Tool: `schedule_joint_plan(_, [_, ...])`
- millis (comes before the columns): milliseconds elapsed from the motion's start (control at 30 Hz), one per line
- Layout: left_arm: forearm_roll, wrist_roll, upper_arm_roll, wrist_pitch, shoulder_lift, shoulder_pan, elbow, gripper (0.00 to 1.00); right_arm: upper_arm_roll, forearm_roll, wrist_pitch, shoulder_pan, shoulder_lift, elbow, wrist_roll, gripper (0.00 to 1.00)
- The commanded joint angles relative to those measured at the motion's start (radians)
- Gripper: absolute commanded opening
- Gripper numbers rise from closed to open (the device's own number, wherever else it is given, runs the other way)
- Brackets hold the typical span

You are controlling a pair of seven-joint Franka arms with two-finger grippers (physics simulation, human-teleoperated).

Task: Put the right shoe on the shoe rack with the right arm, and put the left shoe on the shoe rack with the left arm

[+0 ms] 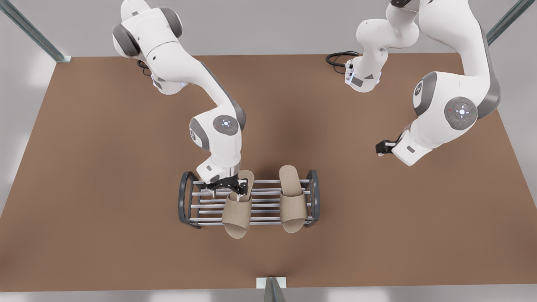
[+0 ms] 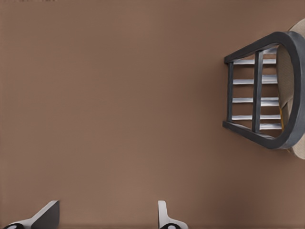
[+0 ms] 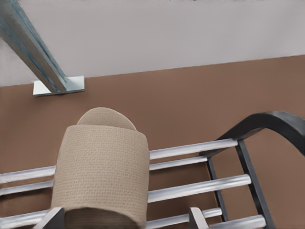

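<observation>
The shoe rack [image 1: 183, 201] stands near the table's front edge with both beige slippers lying across its bars. The right shoe [image 1: 237, 207] lies on the side toward the front view's left. My right gripper [image 1: 234, 186] is at its heel end, open. In the right wrist view the fingers [image 3: 198, 217] stand apart on either side of this slipper [image 3: 102, 167], over the rack's silver bars [image 3: 190, 149]. The left shoe [image 1: 292, 201] rests on the other side. My left gripper [image 1: 381, 147] hangs open, away at the front view's right, facing the rack's end frame [image 2: 258, 90].
Brown table [image 1: 105, 167] with open surface all around the rack. Metal frame posts stand at the back corners [image 1: 58, 54] and the front edge [image 1: 272, 285]. A black cable [image 1: 337, 58] lies by the base of the arm at the front view's right.
</observation>
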Motion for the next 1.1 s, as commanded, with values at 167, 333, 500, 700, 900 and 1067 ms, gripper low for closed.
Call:
schedule_joint_plan(167, [0.000,-0.028,0.000,0.001,0.001,-0.003,0.003,1.00,0.119,0.024,-0.202,0.000,-0.141,0.043,0.053,1.00])
schedule_joint_plan(333, [0.000,-0.028,0.000,-0.002,0.001,-0.005,0.003,1.00,0.130,0.153,-0.652,-0.281,-0.296,0.230,-0.354,1.00])
schedule_joint_plan(500, [0.000,-0.028,0.000,0.000,0.001,-0.003,0.003,1.00,0.125,0.196,-0.796,-0.517,-0.292,0.288,-0.603,1.00])
schedule_joint_plan(700, [0.000,-0.030,0.000,0.000,0.001,-0.005,0.001,1.00,0.277,0.242,-0.822,-0.706,-0.342,0.225,-0.801,1.00])
schedule_joint_plan(900, [0.002,-0.028,0.000,0.001,0.001,-0.003,0.001,1.00,0.148,0.256,-0.834,-0.606,-0.327,0.228,-0.856,1.00])
schedule_joint_plan(1067, [0.002,-0.030,0.000,-0.002,0.001,-0.003,0.001,1.00,0.176,0.253,-0.747,-0.559,-0.255,0.230,-0.856,1.00])
